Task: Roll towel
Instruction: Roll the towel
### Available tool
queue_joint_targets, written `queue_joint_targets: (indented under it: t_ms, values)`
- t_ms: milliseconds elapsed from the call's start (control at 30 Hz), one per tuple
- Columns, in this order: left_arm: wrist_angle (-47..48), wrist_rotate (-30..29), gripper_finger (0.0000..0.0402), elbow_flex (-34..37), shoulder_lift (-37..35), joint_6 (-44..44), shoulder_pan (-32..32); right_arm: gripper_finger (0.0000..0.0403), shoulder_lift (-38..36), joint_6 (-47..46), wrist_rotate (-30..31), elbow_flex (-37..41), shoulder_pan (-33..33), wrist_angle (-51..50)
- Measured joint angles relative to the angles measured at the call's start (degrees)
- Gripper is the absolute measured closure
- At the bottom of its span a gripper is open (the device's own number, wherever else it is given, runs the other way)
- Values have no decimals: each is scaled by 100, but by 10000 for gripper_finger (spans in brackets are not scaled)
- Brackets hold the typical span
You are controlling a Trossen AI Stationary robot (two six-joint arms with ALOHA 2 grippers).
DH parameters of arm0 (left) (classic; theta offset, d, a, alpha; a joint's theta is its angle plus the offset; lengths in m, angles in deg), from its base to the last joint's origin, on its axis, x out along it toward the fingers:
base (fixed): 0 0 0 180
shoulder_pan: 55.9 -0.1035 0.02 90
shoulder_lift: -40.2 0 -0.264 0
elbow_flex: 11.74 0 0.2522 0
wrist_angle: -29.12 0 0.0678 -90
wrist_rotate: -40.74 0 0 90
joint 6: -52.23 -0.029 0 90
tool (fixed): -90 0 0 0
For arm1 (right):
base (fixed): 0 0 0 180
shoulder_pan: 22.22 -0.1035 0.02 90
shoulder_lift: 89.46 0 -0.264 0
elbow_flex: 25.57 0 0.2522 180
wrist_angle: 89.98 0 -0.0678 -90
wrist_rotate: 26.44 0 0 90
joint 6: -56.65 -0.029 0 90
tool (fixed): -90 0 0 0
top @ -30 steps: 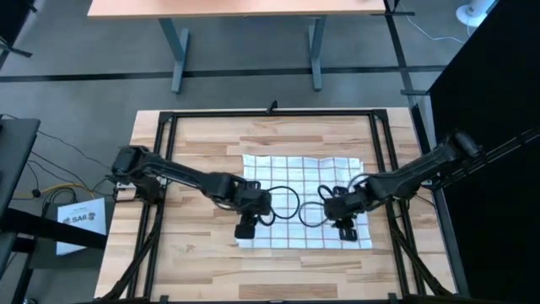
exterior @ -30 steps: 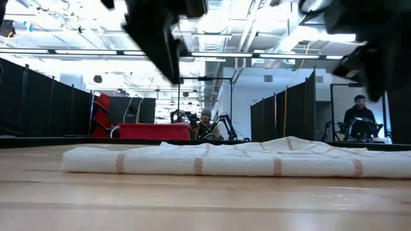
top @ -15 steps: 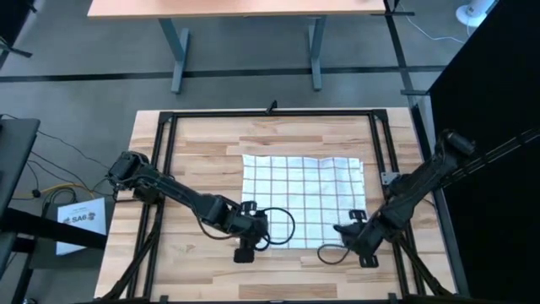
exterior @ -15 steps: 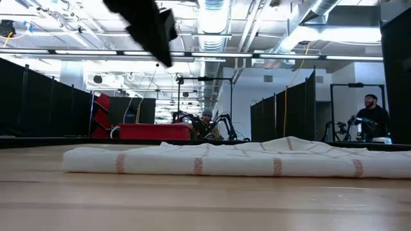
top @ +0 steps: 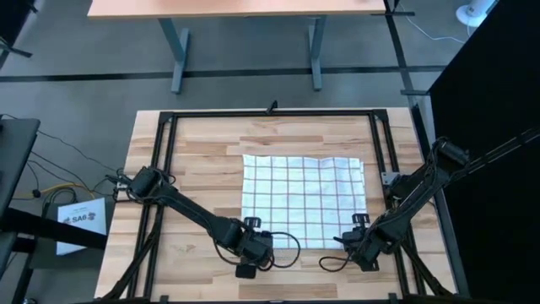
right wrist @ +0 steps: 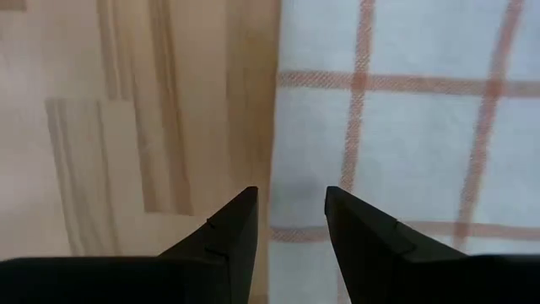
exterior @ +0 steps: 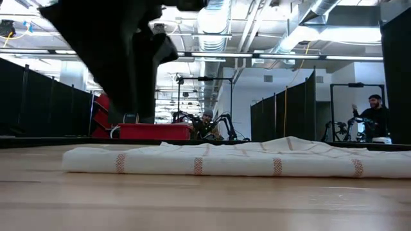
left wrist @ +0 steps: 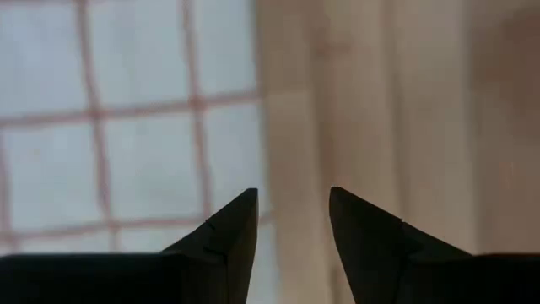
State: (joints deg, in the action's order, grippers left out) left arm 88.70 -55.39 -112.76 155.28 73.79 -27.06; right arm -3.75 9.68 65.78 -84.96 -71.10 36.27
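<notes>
From above, a wooden table inside a black frame holds a white towel with a dark grid, lying flat right of centre. A paper sheet lies on the floor off the table's left side.

The left gripper sits near the table's front edge, just outside the towel's front left corner. Its wrist view shows what the overhead cannot: the two dark fingers are narrowly parted and hold nothing, with the towel's edge running between their tips, cloth on one side and bare wood on the other.

The right gripper is at the towel's front right corner. Its wrist view shows the same: fingers slightly apart, empty, straddling the towel's edge, with wood on the other side.

The low view adds the towel's height: a low, softly rumpled band lying across the wood, its near edge doubled. A dark arm blocks the upper left of that view. Beyond the table stand black partitions, a red case, and a person far right.
</notes>
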Motion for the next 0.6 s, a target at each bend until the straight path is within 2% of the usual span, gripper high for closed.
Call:
queue_joint_targets:
  t_ms: [233, 433, 600]
  values:
    - [189, -30, 268, 4, 79, 197, -91, 275, -10, -15, 118, 2, 182, 36]
    - [77, 85, 268, 4, 79, -80, -256, 275, -10, 25, 82, 2, 417, 231]
    - [336, 240, 261, -13, 79, -232, -311, 252, -10, 22, -303, 2, 601, 208]
